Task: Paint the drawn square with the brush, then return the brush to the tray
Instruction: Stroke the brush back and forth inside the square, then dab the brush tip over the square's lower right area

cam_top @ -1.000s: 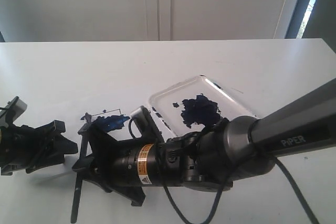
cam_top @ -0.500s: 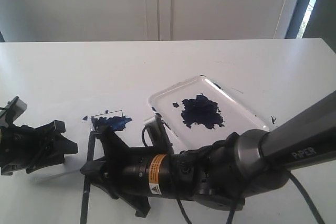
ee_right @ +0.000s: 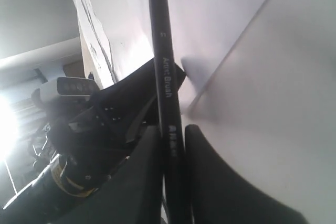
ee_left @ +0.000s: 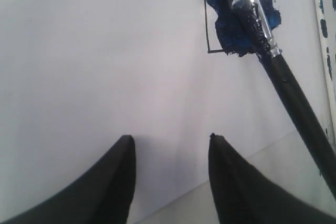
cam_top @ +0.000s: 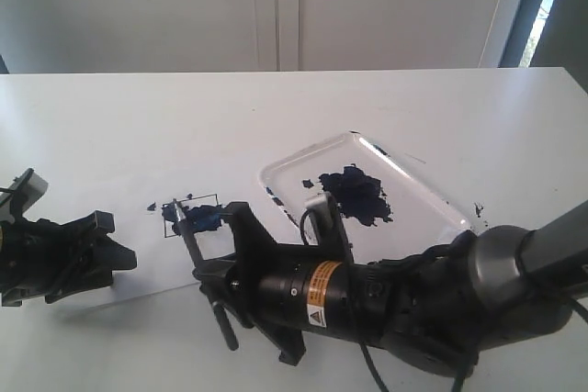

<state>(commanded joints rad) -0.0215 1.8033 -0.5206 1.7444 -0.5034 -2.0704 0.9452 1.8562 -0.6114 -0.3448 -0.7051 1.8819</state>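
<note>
The right claw [cam_top: 213, 284] was closed tight on the long thin black-handled brush [cam_top: 190, 238]. Its two black fingers [ee_right: 144, 174] pressed the handle from both sides, and part of the handle stuck out behind them. The brush leaned at a slant, with its tip down on the flat white paper sheet [ee_left: 105, 51]. The tip sat inside the small thin black-line square [cam_top: 191, 215], on a smear of dark blue paint [ee_left: 236, 32]. The paint covered part of the square and ran a little way over one of its lines. The shiny silver band [ee_left: 251, 1] near the brush tip had blue paint on it too. The glossy white tray with rounded corners [cam_top: 292, 174] lay on the white table [cam_top: 110, 117], just beside the square, on the right side in the outside camera's view. A dark blue paint blot [cam_top: 354, 195] sat in the middle of the tray, and small blue flecks dotted its edge. The brush was not in the tray. The left claw [cam_top: 115, 240] was over by the left edge of that view, apart from the square. Its two black fingers [ee_left: 118, 177] were spread open above the white paper, with nothing between them. The edge of the paper showed near those fingers, with the table beyond it.
</note>
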